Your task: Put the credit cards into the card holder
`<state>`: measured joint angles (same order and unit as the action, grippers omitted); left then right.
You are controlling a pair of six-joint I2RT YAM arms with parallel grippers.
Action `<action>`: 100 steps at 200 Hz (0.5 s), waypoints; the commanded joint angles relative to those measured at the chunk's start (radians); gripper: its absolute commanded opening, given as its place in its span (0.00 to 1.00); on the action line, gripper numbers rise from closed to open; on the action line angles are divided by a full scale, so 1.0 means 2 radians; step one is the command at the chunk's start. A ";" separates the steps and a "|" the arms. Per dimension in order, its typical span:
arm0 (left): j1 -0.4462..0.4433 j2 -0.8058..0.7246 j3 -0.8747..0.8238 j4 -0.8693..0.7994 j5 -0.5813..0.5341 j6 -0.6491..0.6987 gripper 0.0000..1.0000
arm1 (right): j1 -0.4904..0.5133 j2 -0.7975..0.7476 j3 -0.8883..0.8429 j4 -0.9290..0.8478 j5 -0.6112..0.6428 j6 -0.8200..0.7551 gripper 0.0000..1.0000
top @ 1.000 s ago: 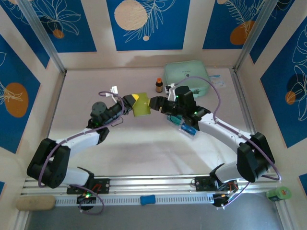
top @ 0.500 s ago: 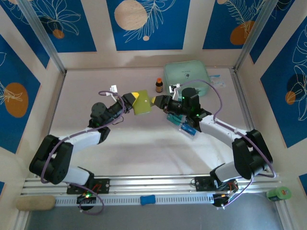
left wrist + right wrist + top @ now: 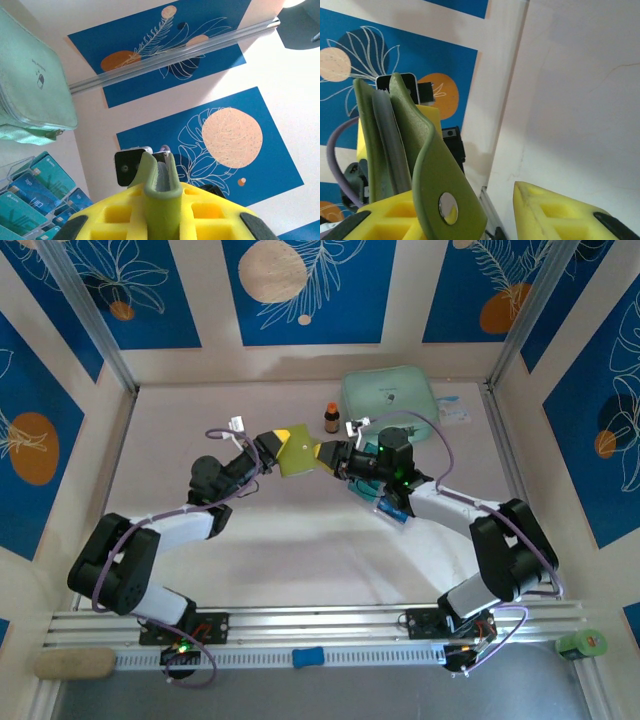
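Right of the bench's middle, the credit cards (image 3: 388, 502) are stacked in a clear tray (image 3: 20, 170). Just to the left of them, the card holder (image 3: 297, 456) is held clear of the bench, one edge pinched in the left tool (image 3: 274, 447), whose jaws are pressed together on it. The right tool (image 3: 326, 454) is set at the opposite edge with its jaws spread. The snap flap lies against one pad, and the other pad (image 3: 555, 210) stands apart. Only the flap should be caught, shallowly, then drawn aside so that the pockets are bared while the left grip is held firm. Toward the far edge a small brown bottle (image 3: 331, 418) and a mint-green case (image 3: 390, 395) are seen.
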<state>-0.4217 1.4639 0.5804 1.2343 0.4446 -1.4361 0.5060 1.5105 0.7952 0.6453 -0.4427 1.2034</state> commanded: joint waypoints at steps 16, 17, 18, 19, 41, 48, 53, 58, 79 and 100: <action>-0.002 0.000 0.014 0.044 0.000 -0.007 0.00 | -0.002 0.017 -0.004 0.076 -0.040 0.043 0.39; -0.002 0.000 0.014 0.044 0.000 -0.007 0.00 | -0.002 0.017 -0.004 0.077 -0.040 0.044 0.39; -0.002 0.000 0.014 0.044 0.000 -0.007 0.00 | -0.002 0.018 -0.004 0.078 -0.041 0.044 0.39; -0.002 0.000 0.014 0.044 0.000 -0.007 0.00 | -0.002 0.018 -0.004 0.079 -0.042 0.045 0.39; -0.004 0.001 0.016 0.044 0.000 -0.006 0.00 | -0.002 0.022 -0.001 0.100 -0.054 0.058 0.38; -0.005 0.002 0.017 0.044 0.000 -0.006 0.00 | -0.002 0.024 0.000 0.103 -0.057 0.061 0.38; -0.006 0.002 0.017 0.044 0.000 -0.006 0.00 | -0.002 0.025 0.001 0.106 -0.059 0.063 0.38; -0.007 0.002 0.017 0.043 0.000 -0.005 0.00 | -0.001 0.026 0.002 0.110 -0.062 0.066 0.37; -0.009 0.004 0.020 0.042 0.000 -0.004 0.00 | -0.001 0.033 0.004 0.132 -0.073 0.080 0.29; -0.011 0.005 0.022 0.042 -0.001 -0.003 0.00 | -0.001 0.038 0.005 0.148 -0.079 0.090 0.18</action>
<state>-0.4305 1.4639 0.5854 1.2442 0.4377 -1.4399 0.4973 1.5665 0.7933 0.8574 -0.5438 1.3445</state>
